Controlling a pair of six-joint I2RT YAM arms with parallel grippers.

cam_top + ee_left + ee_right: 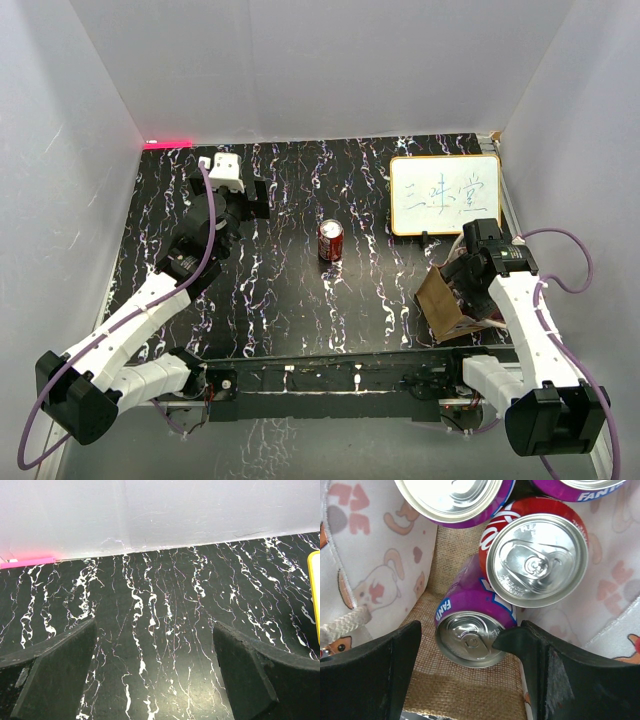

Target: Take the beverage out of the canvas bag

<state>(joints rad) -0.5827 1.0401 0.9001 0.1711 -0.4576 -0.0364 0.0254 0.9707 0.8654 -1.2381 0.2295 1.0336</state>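
Note:
The tan canvas bag (438, 298) stands at the right front of the table; its burlap edge (465, 690) and printed cream lining show in the right wrist view. Inside it are a purple Fanta can (470, 630), a red cola can (537, 562) and two more purple cans at the top (452, 497). My right gripper (460, 637) is open, down in the bag's mouth (470, 283), its fingers either side of the lower purple can; the right fingertip (507, 640) touches its rim. My left gripper (248, 198) is open and empty at the back left.
A red soda can (330, 241) stands upright mid-table. A white board with writing (445, 195) lies at the back right; its yellow edge (316, 595) shows in the left wrist view. A cream rope handle (342, 622) hangs at the bag's left side. Grey walls surround the table.

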